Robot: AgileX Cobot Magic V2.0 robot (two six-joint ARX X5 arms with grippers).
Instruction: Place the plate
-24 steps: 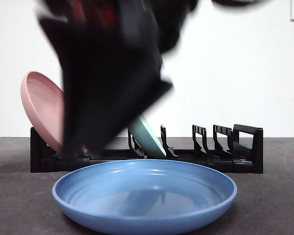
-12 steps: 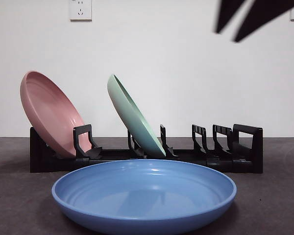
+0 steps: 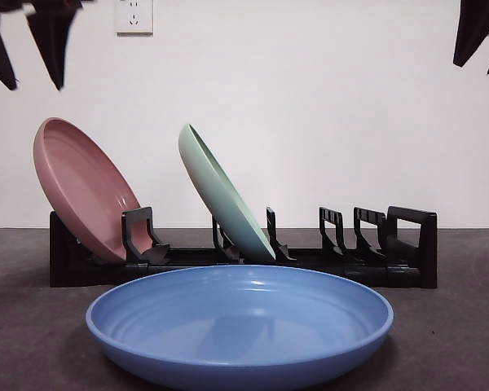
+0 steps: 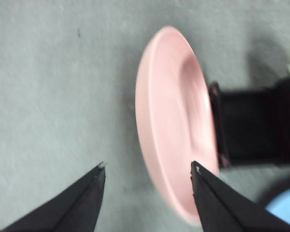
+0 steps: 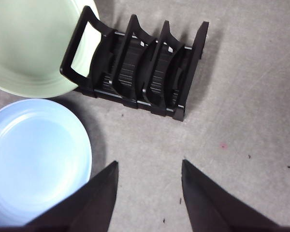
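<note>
Blue round plate (image 3: 240,326) lies flat nearest the front camera; front and wrist views reveal left gripper (image 4: 147,169) and right gripper (image 5: 149,166) spread wide, empty.

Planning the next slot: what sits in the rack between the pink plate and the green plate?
Only a black rack divider stands between the pink plate and green plate, seen in the front view.

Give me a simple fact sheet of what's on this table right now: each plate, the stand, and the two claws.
pink plate: leaning in the rack's end slot
green plate: leaning in a middle slot
blue plate: flat on the table, in front of the rack
dish rack: black, several slots unfilled
left gripper: open, holding nothing, raised above the pink plate
right gripper: open, holding nothing, raised above the rack's unfilled end
</note>
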